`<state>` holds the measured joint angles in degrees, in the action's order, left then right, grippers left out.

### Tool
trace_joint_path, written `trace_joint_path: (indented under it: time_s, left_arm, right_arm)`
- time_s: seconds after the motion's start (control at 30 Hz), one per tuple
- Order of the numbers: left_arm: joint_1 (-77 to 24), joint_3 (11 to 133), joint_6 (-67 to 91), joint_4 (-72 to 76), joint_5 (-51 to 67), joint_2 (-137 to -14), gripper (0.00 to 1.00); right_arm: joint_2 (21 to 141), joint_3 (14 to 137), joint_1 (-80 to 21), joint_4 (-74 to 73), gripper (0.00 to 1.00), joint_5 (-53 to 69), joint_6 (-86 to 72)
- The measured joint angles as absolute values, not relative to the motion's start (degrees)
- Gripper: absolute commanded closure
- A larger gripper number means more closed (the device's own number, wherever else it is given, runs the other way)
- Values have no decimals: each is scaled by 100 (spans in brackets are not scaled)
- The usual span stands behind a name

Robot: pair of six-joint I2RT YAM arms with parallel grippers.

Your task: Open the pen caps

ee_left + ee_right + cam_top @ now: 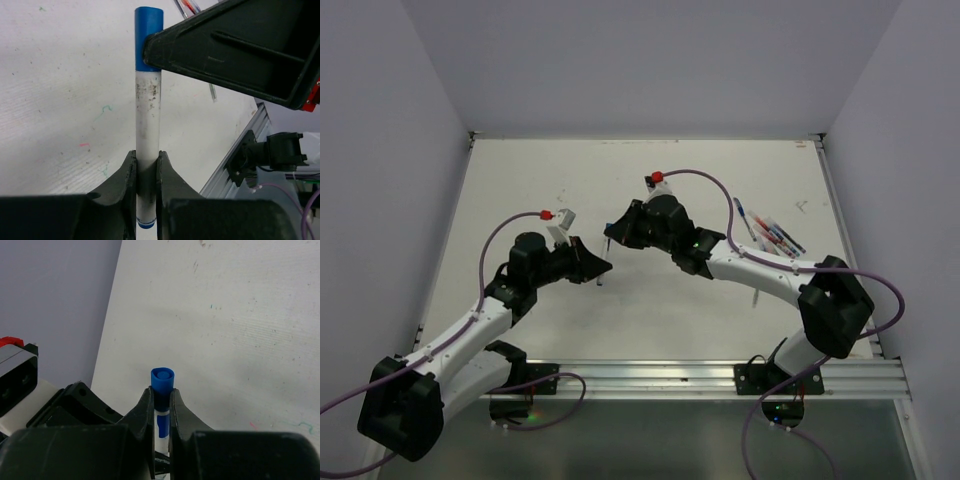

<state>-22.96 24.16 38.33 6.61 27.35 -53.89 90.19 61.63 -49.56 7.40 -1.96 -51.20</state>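
Note:
One pen [604,262] with a pale barrel [148,115] is held between both arms, above the middle of the table. My left gripper [148,160] is shut on the barrel near its blue-ringed tail end. The blue pen cap [148,25] tops the far end of the barrel. My right gripper [161,395] is shut on that blue cap [162,380], whose rounded tip sticks out past the fingertips. In the top view the left gripper [598,266] and the right gripper [612,233] are a little apart, with the barrel spanning the gap.
Several more capped pens [775,235] lie in a loose pile at the back right of the white table [570,180], with one blue-ended pen [743,215] beside them. An aluminium rail [670,375] runs along the near edge. Grey walls close in the table's sides.

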Motion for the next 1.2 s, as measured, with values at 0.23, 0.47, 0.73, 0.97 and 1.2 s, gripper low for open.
trace_joint_path:
  time_s: [0.23, 0.47, 0.73, 0.97, 1.2]
  left_arm:
    - [-2322, 2416, 3774, 744, 2873, -5389, 100]
    - [-2322, 2416, 3675, 624, 2871, -5312, 100]
    - [-2290, 2418, 3618, 471, 2738, -5190, 100]
    - [-2285, 2416, 3573, 327, 2630, -5111, 100]
    - [-2233, 2165, 3575, 646, 2530, -4609, 100]
  right_arm:
    - [8995, 6069, -4952, 860, 54, -174, -5157]
    - [8986, 6093, -4960, 812, 69, -165, -5081]
    - [9192, 6344, -4950, 733, 100, -19, -5030]
    - [9299, 6401, -4941, 773, 100, -58, -4989]
    - [9218, 6171, -4814, 1431, 100, 189, -5081]
